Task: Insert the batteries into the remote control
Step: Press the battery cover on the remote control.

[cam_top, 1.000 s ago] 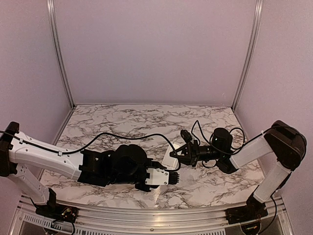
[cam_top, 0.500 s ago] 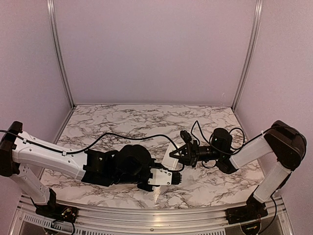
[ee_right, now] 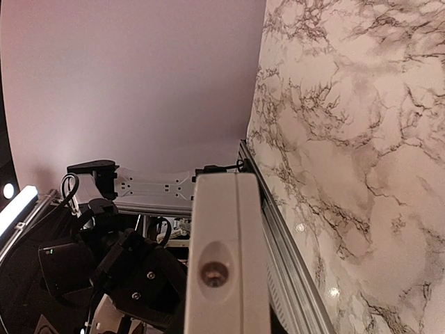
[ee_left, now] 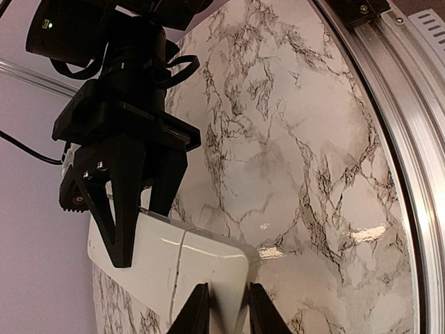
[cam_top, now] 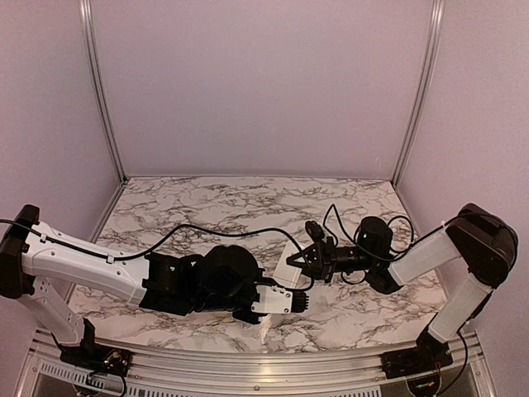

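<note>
The white remote control [cam_top: 288, 251] is held off the table by my right gripper, near the table's front centre. My left gripper [cam_top: 296, 301] is closing on one corner of it; in the left wrist view its fingers [ee_left: 197, 309] are at the remote's smooth white face [ee_left: 160, 264], which has a seam across it. My right gripper [cam_top: 296, 260] is shut on the other end; its black fingers [ee_left: 118, 202] straddle that end. In the right wrist view the remote's end face [ee_right: 226, 229] with its small lens fills the lower centre. No batteries are in view.
The marble table top [cam_top: 207, 207] runs back to purple walls. An aluminium rail [cam_top: 248, 364] runs along the near edge and shows in the left wrist view [ee_left: 410, 125]. A black cable [cam_top: 207, 230] trails over the left arm. The left arm [ee_right: 118, 278] shows beyond the remote.
My left gripper has shifted a little right and towards the right gripper, and the remote has hardly moved. My right gripper has kept its hold; the left is still closing.
</note>
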`<state>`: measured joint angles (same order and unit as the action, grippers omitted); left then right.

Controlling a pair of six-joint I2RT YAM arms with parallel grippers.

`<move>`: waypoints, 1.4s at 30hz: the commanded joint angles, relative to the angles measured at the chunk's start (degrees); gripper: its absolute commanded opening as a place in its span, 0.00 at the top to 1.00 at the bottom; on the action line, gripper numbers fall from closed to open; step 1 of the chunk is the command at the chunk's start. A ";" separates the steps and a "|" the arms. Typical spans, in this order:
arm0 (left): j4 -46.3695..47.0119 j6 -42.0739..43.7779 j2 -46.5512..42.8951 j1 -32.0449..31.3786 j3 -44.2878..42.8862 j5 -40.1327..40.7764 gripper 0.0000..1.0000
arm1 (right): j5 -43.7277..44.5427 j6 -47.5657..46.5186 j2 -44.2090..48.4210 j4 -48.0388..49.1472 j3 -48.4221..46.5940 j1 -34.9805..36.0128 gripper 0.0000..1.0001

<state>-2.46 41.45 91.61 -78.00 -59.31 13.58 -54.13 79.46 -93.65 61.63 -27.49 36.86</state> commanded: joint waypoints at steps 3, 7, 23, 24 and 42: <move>-1.89 -0.85 2.25 0.94 0.02 -0.07 0.81 | -0.63 3.93 0.04 6.61 -0.64 2.76 1.00; -1.82 -1.04 2.47 1.60 0.15 0.12 0.82 | 0.10 6.15 -0.84 9.35 -0.34 4.90 1.00; -0.39 -1.14 4.06 3.23 -0.06 2.84 0.85 | 0.43 9.20 -1.45 13.23 -0.14 8.99 1.00; -0.17 -1.17 4.02 3.42 -0.10 2.85 0.85 | 0.25 9.26 -1.43 13.25 -0.30 9.44 1.00; -1.34 -0.80 -1.57 1.89 1.57 -0.86 0.72 | -0.39 2.84 0.37 7.19 0.18 3.51 1.00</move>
<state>-5.85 41.12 91.33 -76.93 -58.92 10.98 -47.55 83.85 -97.06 65.12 -25.98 40.86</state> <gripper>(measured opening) 0.263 0.142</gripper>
